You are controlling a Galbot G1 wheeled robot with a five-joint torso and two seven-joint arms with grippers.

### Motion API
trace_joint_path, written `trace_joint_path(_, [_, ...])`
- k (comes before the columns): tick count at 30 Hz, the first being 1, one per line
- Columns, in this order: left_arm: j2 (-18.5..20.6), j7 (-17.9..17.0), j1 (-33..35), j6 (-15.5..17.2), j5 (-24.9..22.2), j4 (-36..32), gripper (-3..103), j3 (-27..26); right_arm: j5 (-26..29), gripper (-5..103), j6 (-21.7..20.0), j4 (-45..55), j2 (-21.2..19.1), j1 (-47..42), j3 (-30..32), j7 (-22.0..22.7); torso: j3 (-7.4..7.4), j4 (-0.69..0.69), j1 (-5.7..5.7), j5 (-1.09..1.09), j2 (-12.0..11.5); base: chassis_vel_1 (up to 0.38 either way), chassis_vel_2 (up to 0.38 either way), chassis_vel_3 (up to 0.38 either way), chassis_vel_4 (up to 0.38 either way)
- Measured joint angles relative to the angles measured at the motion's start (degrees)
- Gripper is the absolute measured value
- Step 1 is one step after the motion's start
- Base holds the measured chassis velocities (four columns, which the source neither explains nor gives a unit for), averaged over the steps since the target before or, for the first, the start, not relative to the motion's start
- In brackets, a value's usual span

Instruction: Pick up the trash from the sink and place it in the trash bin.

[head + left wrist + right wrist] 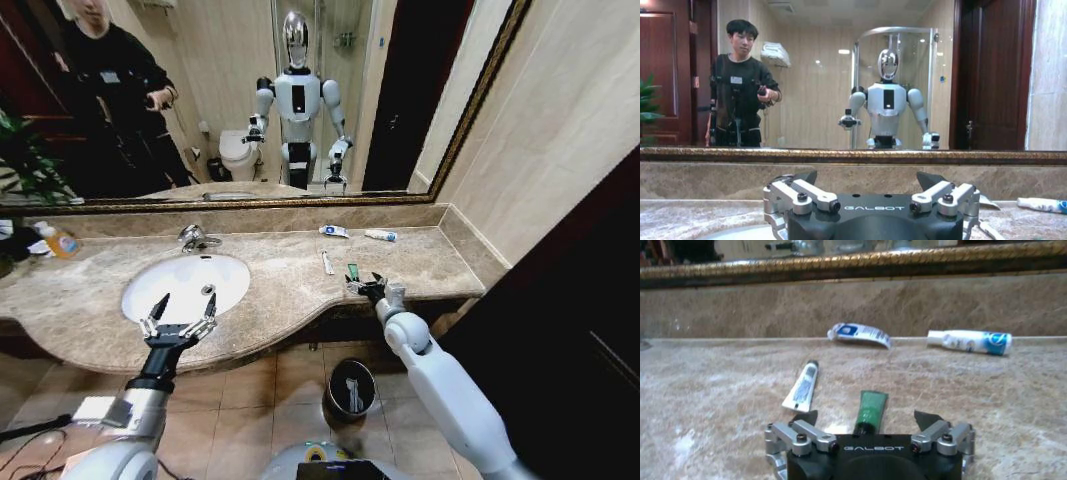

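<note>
Right of centre in the head view, the right gripper hovers with jaws spread wide and empty over the green-black tube on the marble countertop. The tube looks light, soft and a little slippery, so gripping across its middle seems safest. The left gripper waits open and empty above the sink. The trash bin sits on the floor, lower centre.

Worktop open but for a small white tube between the sink and the green tube. Right end effector spread around that tube, with bare marble either side. White tube lies near; back wall and mirror frame close the rear.
</note>
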Motion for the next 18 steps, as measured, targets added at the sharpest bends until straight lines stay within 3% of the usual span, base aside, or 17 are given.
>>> trace_joint_path(7, [0.0, 0.0, 0.0, 0.0, 0.0, 0.0, 100, 0.0, -1.2, 78, 0.7, -1.8, 0.5, 0.4, -0.9, -0.2, 0.00, 0.00, 0.00, 0.00, 0.0, 0.000, 0.000, 0.000, 0.000])
trace_joint_path(12, [0.0, 0.0, 0.0, 0.0, 0.0, 0.0, 100, 0.0, -2.5, 56, 1.8, -2.3, 0.9, 0.0, -1.3, -0.2, 0.00, 0.00, 0.00, 0.00, 0.0, 0.000, 0.000, 0.000, 0.000])
trace_joint_path(13, [0.0, 0.0, 0.0, 0.0, 0.0, 0.0, 100, 0.0, -2.5, 56, 1.8, -2.3, 0.9, 0.0, -1.3, -0.2, 0.00, 0.00, 0.00, 0.00, 0.0, 0.000, 0.000, 0.000, 0.000])
trace_joint_path(17, [0.0, 0.0, 0.0, 0.0, 0.0, 0.0, 100, 0.0, -3.0, 34, 2.2, -2.1, 1.2, 0.1, -1.3, 0.4, 0.00, 0.00, 0.00, 0.00, 0.0, 0.000, 0.000, 0.000, 0.000])
trace_joint_path(18, [0.0, 0.0, 0.0, 0.0, 0.0, 0.0, 100, 0.0, -3.0, 34, 2.2, -2.1, 1.2, 0.1, -1.3, 0.4, 0.00, 0.00, 0.00, 0.00, 0.0, 0.000, 0.000, 0.000, 0.000])
